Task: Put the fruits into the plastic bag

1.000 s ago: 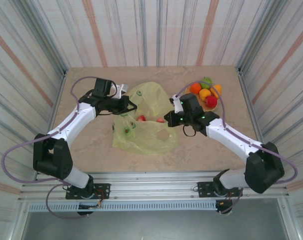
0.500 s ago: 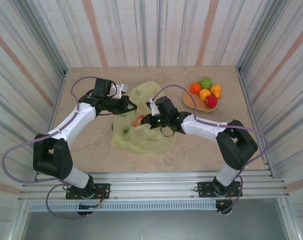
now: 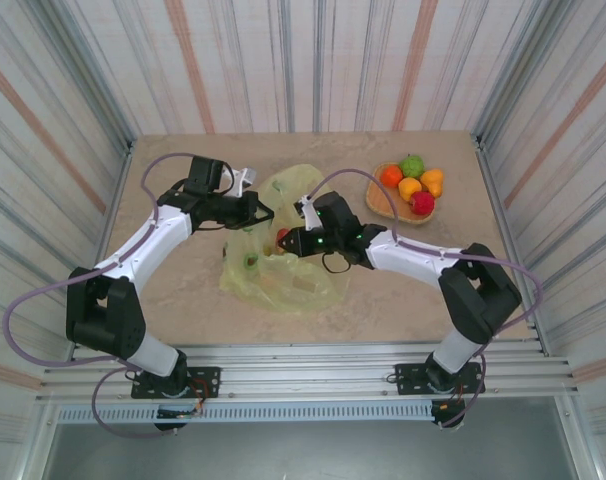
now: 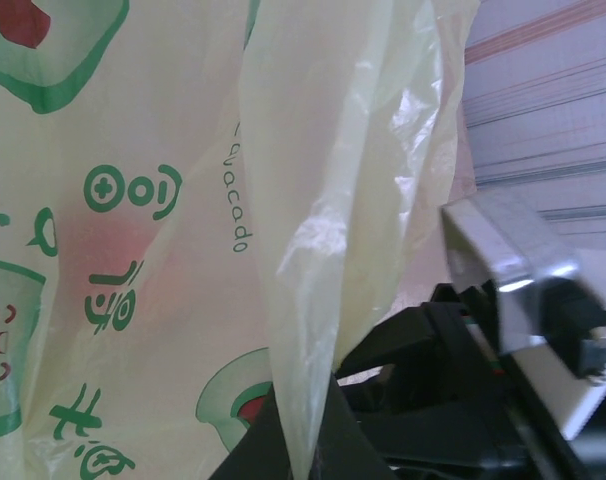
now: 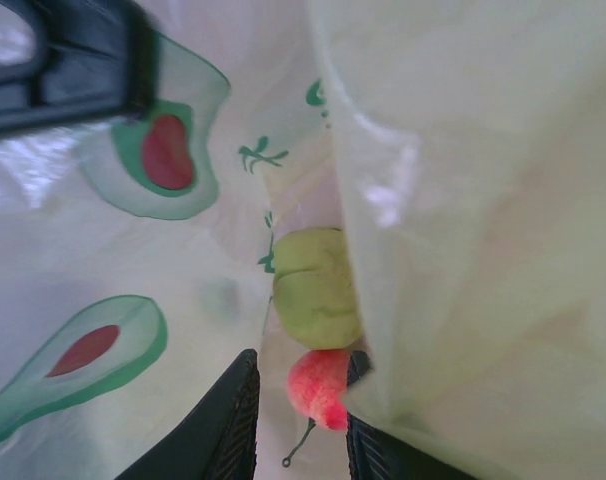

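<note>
The plastic bag [image 3: 283, 285] lies mid-table, yellow-green and printed with avocados. My left gripper [image 3: 261, 212] is shut on the plastic bag's upper edge [image 4: 303, 400] and holds the mouth up. My right gripper [image 3: 287, 240] reaches into that mouth. In the right wrist view its jaws [image 5: 301, 364] are open. A red fruit [image 5: 321, 385] lies between them against the right finger, clear of the left finger [image 5: 233, 420]. A green fruit [image 5: 313, 285] rests just beyond it inside the bag. Several more fruits [image 3: 411, 183] sit on the tray at the back right.
The round woven tray [image 3: 376, 204] stands at the back right, near the right wall. The two grippers are close together at the bag mouth; my right arm's wrist [image 4: 523, 330] shows just beside the left fingers. Striped walls enclose the table on three sides.
My right arm has swung left from near the tray to the bag mouth with the red fruit. Its jaws have parted from the fruit. The left arm has held still.
</note>
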{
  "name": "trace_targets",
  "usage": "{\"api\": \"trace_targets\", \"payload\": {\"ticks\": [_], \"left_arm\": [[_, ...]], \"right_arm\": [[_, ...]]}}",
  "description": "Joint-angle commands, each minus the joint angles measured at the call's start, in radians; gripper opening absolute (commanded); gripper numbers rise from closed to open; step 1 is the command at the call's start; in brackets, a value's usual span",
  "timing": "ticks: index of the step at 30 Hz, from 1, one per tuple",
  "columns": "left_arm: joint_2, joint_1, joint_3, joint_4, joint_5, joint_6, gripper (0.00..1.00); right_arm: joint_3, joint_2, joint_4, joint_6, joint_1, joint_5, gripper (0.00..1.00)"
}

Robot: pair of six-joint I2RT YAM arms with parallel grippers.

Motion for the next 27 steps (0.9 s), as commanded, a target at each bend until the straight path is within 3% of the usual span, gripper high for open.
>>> {"api": "trace_targets", "payload": {"ticks": [1, 11, 20, 24, 27], "left_arm": [[-0.021, -0.006, 0.020, -0.011, -0.005, 0.014, 0.00], [-0.015, -0.006, 0.021, -0.015, -0.014, 0.016, 0.00], [-0.008, -0.006, 0.021, -0.015, -0.016, 0.014, 0.00], [-0.007, -0.006, 0.022, -0.017, -0.018, 0.014, 0.00], [-0.004, -0.005, 0.022, -0.017, -0.018, 0.012, 0.00]], "right_arm": [[-0.023, -0.070, -0.036, -0.028, -0.020, 0.015, 0.28], [-0.067, -0.273, -0.130, -0.082, -0.097, 0.070, 0.32], [-0.081, -0.442, -0.223, -0.122, -0.184, 0.125, 0.45], [-0.069, -0.506, -0.293, -0.174, -0.226, 0.207, 0.53], [-0.054, -0.538, -0.359, -0.229, -0.258, 0.364, 0.62]]}}
